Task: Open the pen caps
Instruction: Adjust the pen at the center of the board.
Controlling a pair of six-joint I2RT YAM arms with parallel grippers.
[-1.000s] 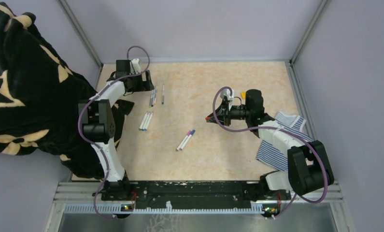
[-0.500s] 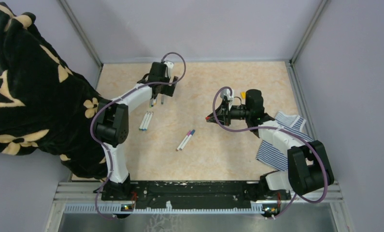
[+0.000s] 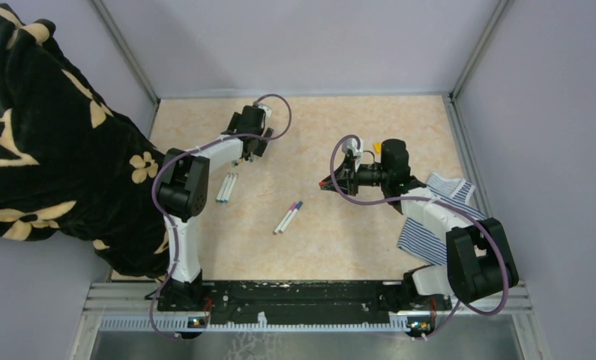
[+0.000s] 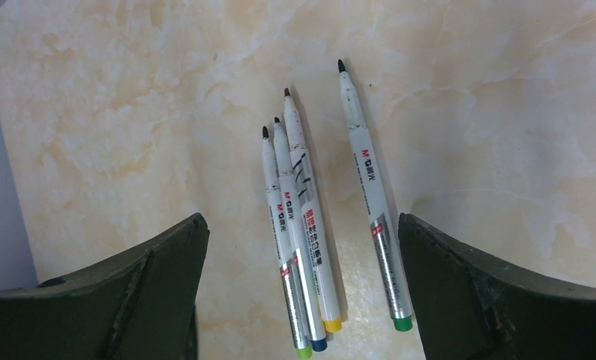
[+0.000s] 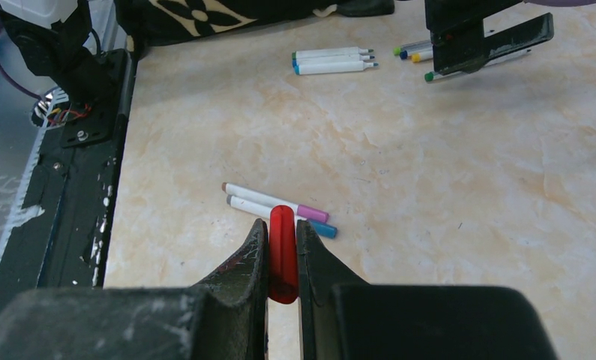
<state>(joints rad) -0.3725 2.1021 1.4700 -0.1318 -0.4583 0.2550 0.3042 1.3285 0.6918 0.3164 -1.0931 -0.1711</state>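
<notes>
My left gripper (image 4: 302, 229) is open and empty, low over four uncapped white pens: three lying together (image 4: 287, 172) and one apart (image 4: 363, 161), all between its fingers (image 4: 160, 270). It sits at the back left in the top view (image 3: 248, 148). My right gripper (image 5: 283, 240) is shut on a red pen cap (image 5: 283, 259) and holds it above the table, to the right of two pens with pink and blue ends (image 5: 265, 201). In the top view the right gripper (image 3: 327, 183) is right of centre. Three more pens (image 3: 226, 187) lie left of centre.
A blue-and-white striped cloth (image 3: 429, 221) lies under the right arm. A black floral cloth (image 3: 40, 135) hangs over the left wall. The pink- and blue-ended pens (image 3: 288, 217) lie mid-table. Grey walls enclose the back and sides.
My left arm has swung from the back-left corner to the right and is still moving over the four uncapped pens. My right arm and its red cap have not moved.
</notes>
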